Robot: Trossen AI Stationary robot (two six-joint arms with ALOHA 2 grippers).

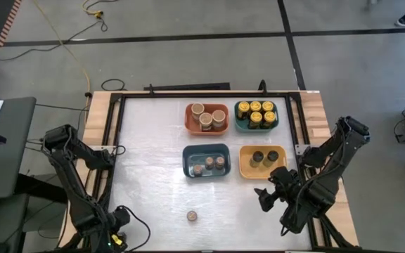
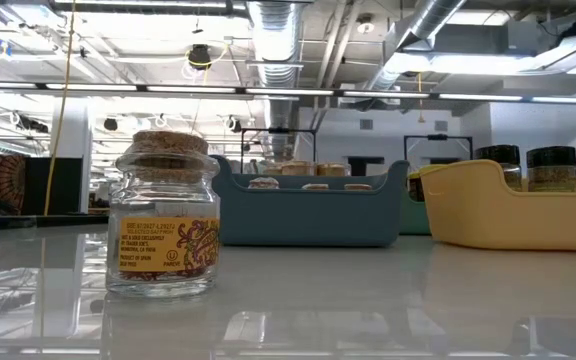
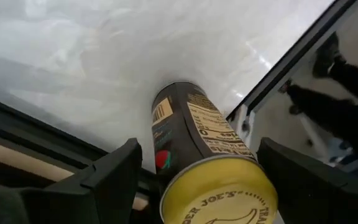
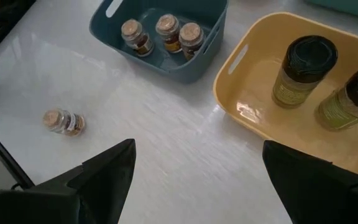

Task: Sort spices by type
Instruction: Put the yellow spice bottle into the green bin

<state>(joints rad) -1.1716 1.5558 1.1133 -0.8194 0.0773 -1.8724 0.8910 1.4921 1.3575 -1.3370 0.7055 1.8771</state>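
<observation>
Currently the cork-topped jar (image 1: 192,216) stands upright near the tabletop's front edge. The right gripper (image 1: 268,197), jaws spread and empty, is beside the yellow bin (image 1: 243,163). The left gripper (image 3: 194,180) pinches a yellow-lidded jar (image 3: 197,149) at the front-left corner.

- Left gripper (image 1: 116,228) sits low at the table's (image 1: 153,140) near-left corner, fingers clamped around a yellow-lidded jar (image 3: 213,162).
- Right gripper (image 1: 266,197) hovers over the table's near-right part, fingers spread, holding nothing.

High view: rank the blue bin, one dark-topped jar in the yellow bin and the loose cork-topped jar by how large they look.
1. Blue bin, by far the largest.
2. Dark-topped jar.
3. Loose cork-topped jar, slightly smaller; the two jars look close, so that order is unsure.
</observation>
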